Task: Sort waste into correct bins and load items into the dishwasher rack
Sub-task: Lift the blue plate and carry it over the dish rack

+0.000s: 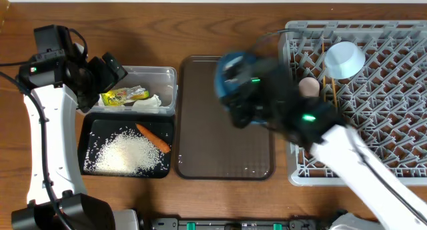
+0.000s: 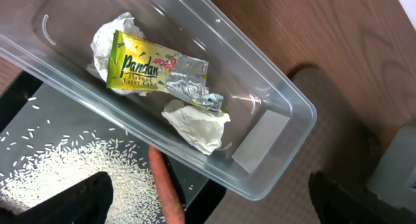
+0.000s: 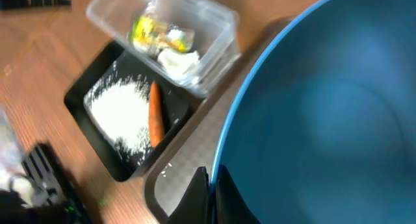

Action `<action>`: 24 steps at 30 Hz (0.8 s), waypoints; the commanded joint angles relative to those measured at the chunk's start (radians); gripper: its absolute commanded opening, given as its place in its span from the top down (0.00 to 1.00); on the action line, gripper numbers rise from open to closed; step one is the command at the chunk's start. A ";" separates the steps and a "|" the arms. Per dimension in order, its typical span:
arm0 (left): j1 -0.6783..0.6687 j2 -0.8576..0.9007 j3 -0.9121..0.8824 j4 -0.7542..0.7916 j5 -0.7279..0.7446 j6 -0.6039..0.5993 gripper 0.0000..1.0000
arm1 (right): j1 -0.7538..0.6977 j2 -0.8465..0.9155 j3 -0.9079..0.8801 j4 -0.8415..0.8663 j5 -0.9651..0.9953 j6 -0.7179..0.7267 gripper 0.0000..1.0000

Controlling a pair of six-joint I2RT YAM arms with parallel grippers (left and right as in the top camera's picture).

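Right jaws tight on dark-blue plate (image 3: 325, 107) rim; left jaws wide apart, empty.

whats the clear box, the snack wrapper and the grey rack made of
The clear box looks like glossy transparent plastic: see-through walls with bright glints. The snack wrapper is probably printed plastic film, foil-lined; its torn end is silvery and crinkled. The grey rack seems to be a moulded matte plastic lattice.

One carrot (image 1: 153, 138) and one rice heap (image 1: 127, 153) are lying in the black tray (image 1: 100, 125). One wrapper (image 1: 123, 95) and two tissue lumps (image 2: 195, 123) are sitting in the clear box (image 1: 167, 77). One pale bowl (image 1: 345, 59) and one pink cup (image 1: 308, 87) are resting by the rack's (image 1: 400, 90) left edge, one blue plate (image 3: 325, 107) hovering over the brown tray.
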 commanded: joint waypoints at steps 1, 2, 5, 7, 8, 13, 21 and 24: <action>0.004 -0.002 0.000 -0.003 -0.006 0.014 0.02 | -0.089 -0.096 0.003 -0.049 -0.024 0.046 0.99; 0.004 -0.002 0.000 -0.003 -0.006 0.014 0.02 | -0.119 -0.121 0.003 -0.069 -0.036 0.045 0.99; 0.004 -0.002 0.000 -0.003 -0.006 0.014 0.02 | -0.212 -0.188 0.003 -0.122 -0.083 0.040 0.99; 0.004 -0.002 0.000 -0.003 -0.006 0.014 0.02 | -0.278 -0.224 0.003 -0.146 -0.122 0.030 0.99; 0.004 -0.002 0.000 -0.003 -0.006 0.014 0.02 | -0.311 -0.240 0.003 -0.156 -0.144 0.030 0.99; 0.004 -0.002 0.000 -0.003 -0.006 0.014 0.02 | -0.463 -0.283 0.003 -0.191 -0.246 0.035 0.99; 0.004 -0.002 0.000 -0.003 -0.006 0.014 0.02 | -0.711 -0.281 0.003 -0.181 -0.457 0.035 0.99; 0.004 -0.002 0.000 -0.003 -0.006 0.014 0.02 | -0.822 -0.261 0.002 -0.182 -0.571 0.021 0.99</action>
